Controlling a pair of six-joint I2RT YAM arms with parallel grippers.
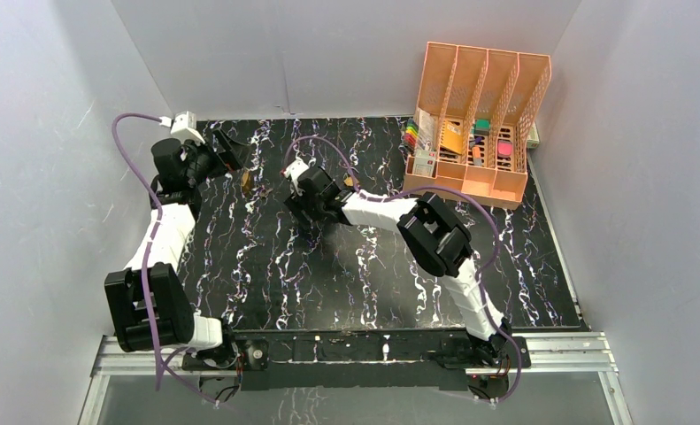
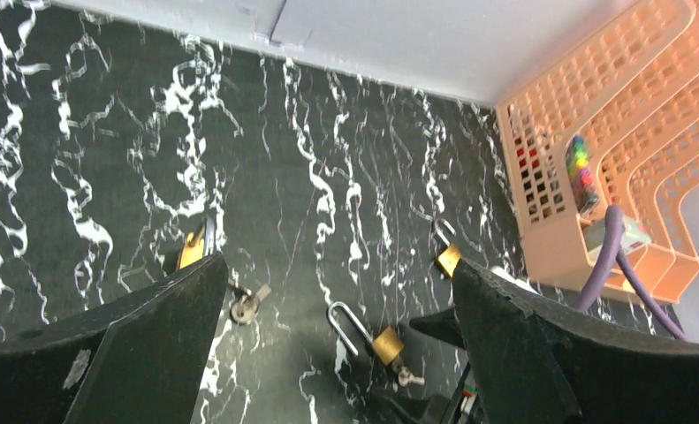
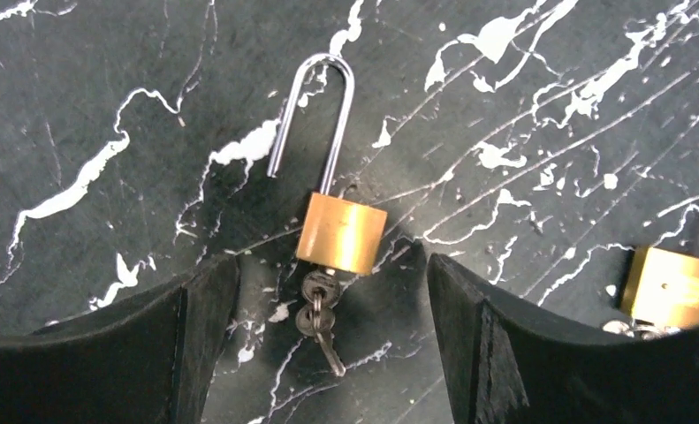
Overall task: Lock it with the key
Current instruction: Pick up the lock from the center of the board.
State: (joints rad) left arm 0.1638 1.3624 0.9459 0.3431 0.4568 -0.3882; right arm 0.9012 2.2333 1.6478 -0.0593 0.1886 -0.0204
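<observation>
Spread right gripper [image 3: 332,261] flanks keyed padlock [image 3: 340,231]; neighbouring padlock [image 3: 672,287] partly cropped.

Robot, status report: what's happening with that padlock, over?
Left gripper open, empty. Right gripper open over padlock; shackle open, key at base. Nothing blocking.

Right wrist view: we see second padlock [image 3: 677,287] only in part, cut by right edge, shackle mostly out of frame. Left wrist view: another padlock [image 2: 193,249] half hidden behind finger [image 2: 133,344] of left gripper [image 2: 338,262]. Top view: organizer [image 1: 474,124] contents too small for us to name.
</observation>
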